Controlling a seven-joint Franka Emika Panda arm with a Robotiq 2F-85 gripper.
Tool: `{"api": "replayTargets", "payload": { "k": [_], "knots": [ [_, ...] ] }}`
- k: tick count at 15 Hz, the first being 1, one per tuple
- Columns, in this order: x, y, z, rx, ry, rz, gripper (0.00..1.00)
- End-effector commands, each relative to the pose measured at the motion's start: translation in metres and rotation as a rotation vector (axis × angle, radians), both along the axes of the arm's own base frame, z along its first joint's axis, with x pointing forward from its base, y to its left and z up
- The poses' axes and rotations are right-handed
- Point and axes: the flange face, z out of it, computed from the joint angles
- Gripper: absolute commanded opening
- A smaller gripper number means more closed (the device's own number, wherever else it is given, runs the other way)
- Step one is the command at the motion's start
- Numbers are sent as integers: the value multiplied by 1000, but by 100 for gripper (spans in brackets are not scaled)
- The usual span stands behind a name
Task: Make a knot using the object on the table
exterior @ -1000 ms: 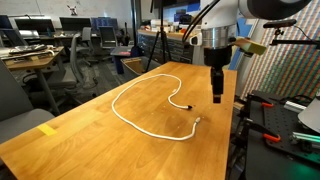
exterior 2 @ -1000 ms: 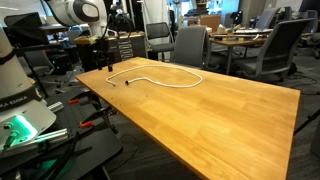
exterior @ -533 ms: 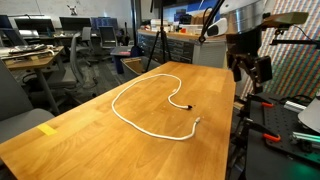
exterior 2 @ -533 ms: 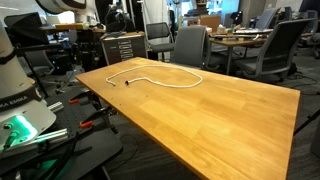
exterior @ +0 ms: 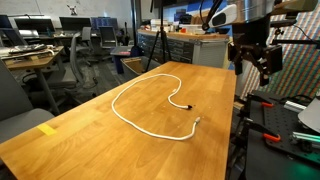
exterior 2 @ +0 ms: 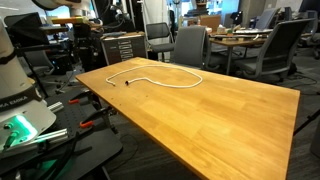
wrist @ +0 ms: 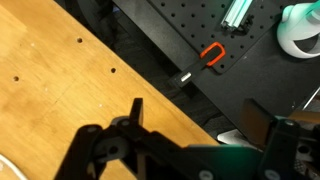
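The object, a long thin white cord (exterior: 150, 129), lies in an open loop on the light-brown wood table (exterior: 100, 150), its two ends, one of them dark-tipped, near the right side. It also shows in an exterior view (exterior 2: 185, 84) at the far end of the table (exterior 2: 220, 120). My gripper (exterior: 262, 62) hangs high in the air past the table's right edge, well away from the cord. In the wrist view the gripper (wrist: 200, 125) has its fingers spread wide with nothing between them, above the table edge (wrist: 50, 70).
A yellow tape mark (exterior: 47, 129) sits near the table's front left corner. A black pegboard with a red-handled clamp (wrist: 212, 55) lies below the table edge. Office chairs (exterior 2: 190, 45) and desks stand behind. A green-lit device (exterior 2: 20, 130) stands beside the table.
My gripper has risen from above the table's right side and moved out past the edge. The cord has not moved.
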Motion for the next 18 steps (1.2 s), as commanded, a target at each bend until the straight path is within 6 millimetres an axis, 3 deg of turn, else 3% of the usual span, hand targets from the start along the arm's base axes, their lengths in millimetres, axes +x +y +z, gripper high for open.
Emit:
{"api": "replayTargets", "payload": {
  "k": [1,4,6,7,10,17,18],
  "knots": [
    [9,6,-23,14,-11,141,100],
    [17,15,-42,54,-60,280,100],
    [25,24,-42,138,-101,343,100],
    [20,16,-42,84,-73,270,100],
    [20,17,-48,88,-63,275,100],
    [40,34,-14,233,-214,373,100],
    [30,28,-15,250,-233,387,100]
  ]
}}
